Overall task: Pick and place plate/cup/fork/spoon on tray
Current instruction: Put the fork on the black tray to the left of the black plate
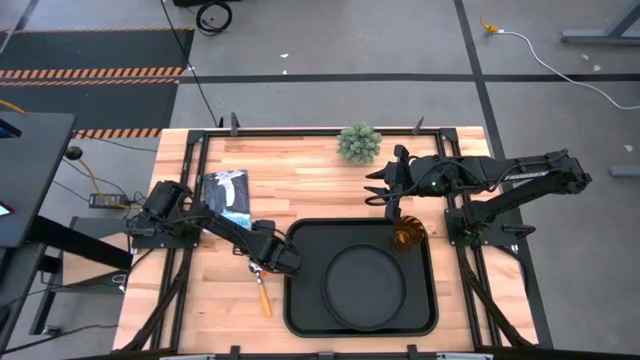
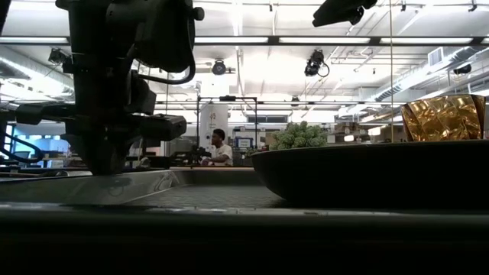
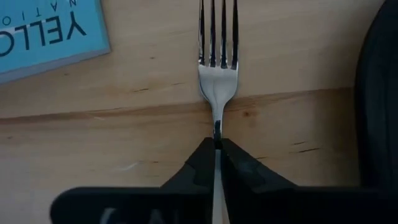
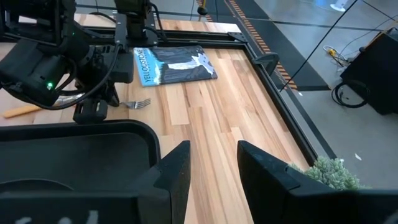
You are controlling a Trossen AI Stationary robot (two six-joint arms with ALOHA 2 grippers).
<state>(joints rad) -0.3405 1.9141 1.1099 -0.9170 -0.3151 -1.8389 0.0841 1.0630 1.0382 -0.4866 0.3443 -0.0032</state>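
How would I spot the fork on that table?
Find the big black tray. On the wood just off its left edge, the left gripper is shut on the fork. It has a silver head and an orange handle.

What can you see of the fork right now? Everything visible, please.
The fork is slim, polished silver metal with four tines and an orange handle. It lies flat on the wooden table, just outside the tray, near a blue magazine. The left pincer is closed on its handle, one finger on each side; part of the handle is hidden beneath the pincer. Its tines point away from the pincer. Nothing else touches it.
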